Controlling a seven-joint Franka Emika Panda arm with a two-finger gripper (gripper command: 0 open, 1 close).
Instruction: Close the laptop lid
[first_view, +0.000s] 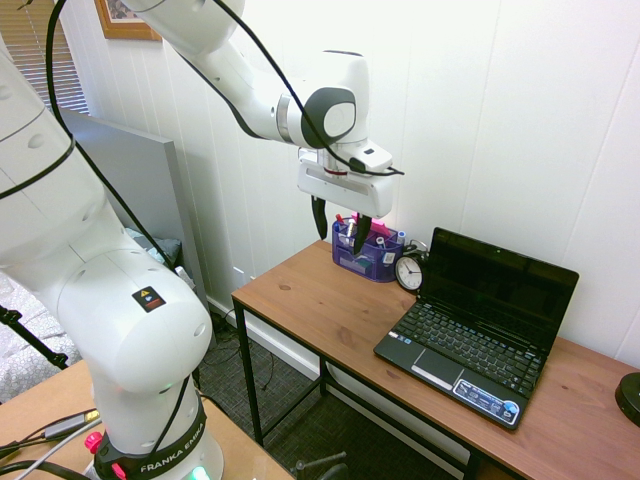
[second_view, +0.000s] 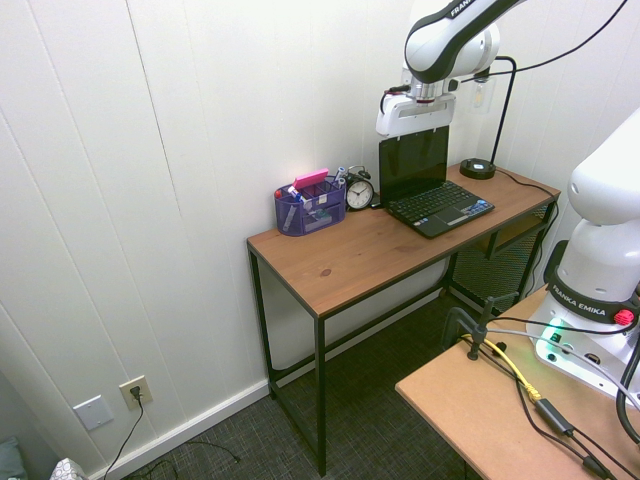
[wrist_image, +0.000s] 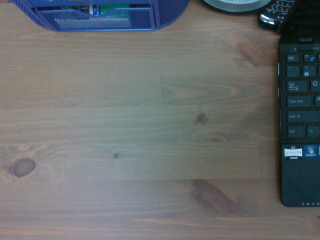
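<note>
1. I see a small black netbook laptop with a black keyboard, sitting on the right part of a narrow brown wooden desk with black metal legs, against a white panelled wall.
2. Its lid, a thin black hinged screen panel with a dark glossy display, stands fully raised, tilted slightly back toward the wall.
3. My white arm's two-finger gripper hangs above the bare desk, left of the laptop and apart from it. Its dark fingers are spread and hold nothing.
4. Near the gripper, against the wall, stand a blue mesh desk organiser and a small black alarm clock.
5. I judge this the approach step: the lid is untouched.
6. Next I must travel right, get behind the lid's top edge, then press it forward and down.
</note>
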